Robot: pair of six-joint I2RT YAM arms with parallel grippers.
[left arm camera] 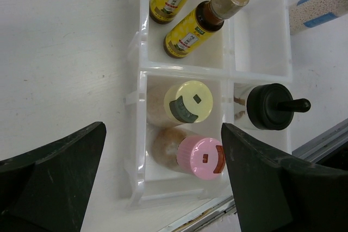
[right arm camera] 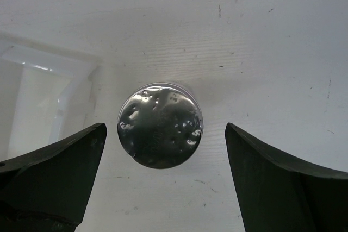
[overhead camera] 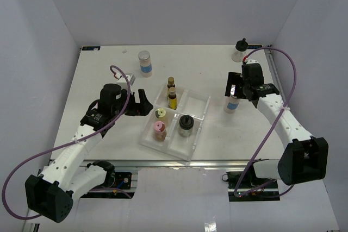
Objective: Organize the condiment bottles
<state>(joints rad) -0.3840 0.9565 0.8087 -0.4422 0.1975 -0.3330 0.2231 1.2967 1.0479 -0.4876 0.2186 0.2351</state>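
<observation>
The bench [overhead camera: 109, 74] is a flat, matt white board, faintly scuffed. Between my arms on it sits the tray [overhead camera: 193, 104], a rectangle of clear rigid plastic split by thin walls into compartments.

My left hand [overhead camera: 145, 103] hovers at the tray's left edge, its black wedge-shaped fingers spread wide and holding nothing. My right hand [overhead camera: 235, 89] hangs to the right of the tray, over a silver-lidded jar [right arm camera: 160, 125] that stands on the bench. My fingers are apart on either side of its lid and do not touch it. The lid is round, mirror-bright metal with small dimples.

A second silver-lidded jar [overhead camera: 144, 62], a clear cylinder, stands far back on the bench, well apart from the tray. A black-capped jar [left arm camera: 274, 106] with a domed cap and a stubby spout is in the tray's near right compartment. A second black-capped jar [overhead camera: 240, 50] stands at the bench's far right corner.

The near left compartment holds a yellow-capped bottle [left arm camera: 187, 101] and a pink-capped bottle [left arm camera: 200, 157]. Both are round and pale beige, with glossy flip caps. Two slim amber bottles [left arm camera: 196, 25] share the far left compartment, one with a grainy tan top.

The amber bottles' labels are yellow, with dark print too small for me to read. The far jar carries a blue band.
</observation>
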